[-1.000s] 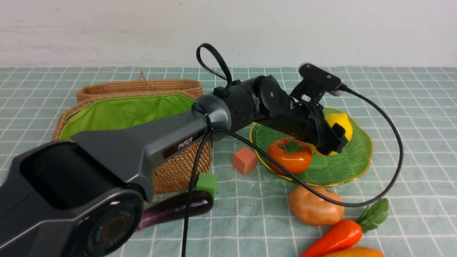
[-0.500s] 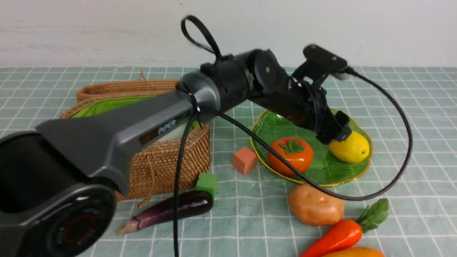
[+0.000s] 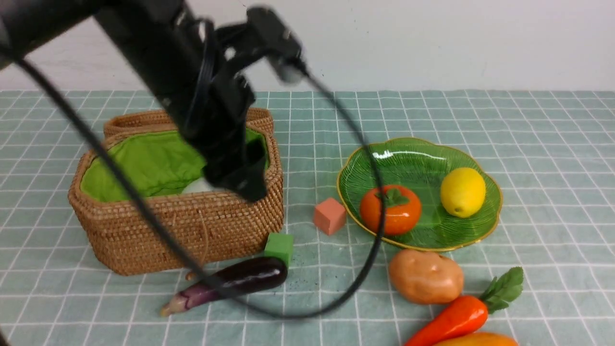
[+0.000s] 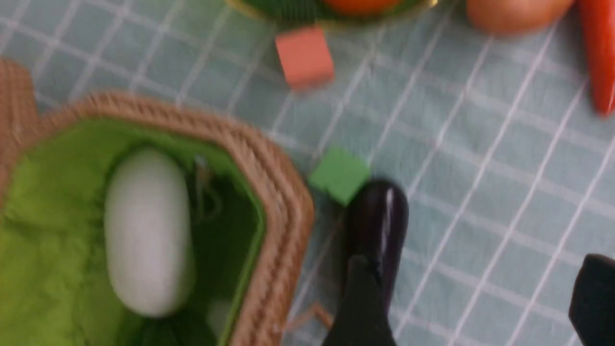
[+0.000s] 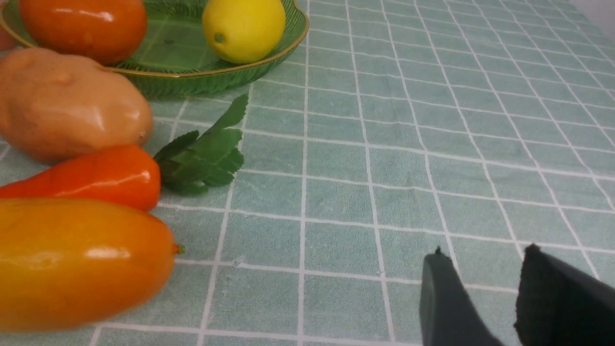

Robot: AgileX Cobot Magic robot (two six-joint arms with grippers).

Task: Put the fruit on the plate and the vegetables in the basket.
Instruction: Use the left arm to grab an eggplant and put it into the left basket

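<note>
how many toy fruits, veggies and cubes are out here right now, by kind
Fruit: 3 (persimmon, lemon, mango)
Vegetables: 4 (eggplant, radish, potato, carrot)
Cubes: 2 (pink cube, green cube)
Total: 9

The far-right corner of the table (image 3: 552, 120) lies open; potato (image 3: 425, 276), carrot (image 3: 454, 319) and mango (image 3: 475, 340) crowd the near edge before the plate (image 3: 413, 158)
</note>
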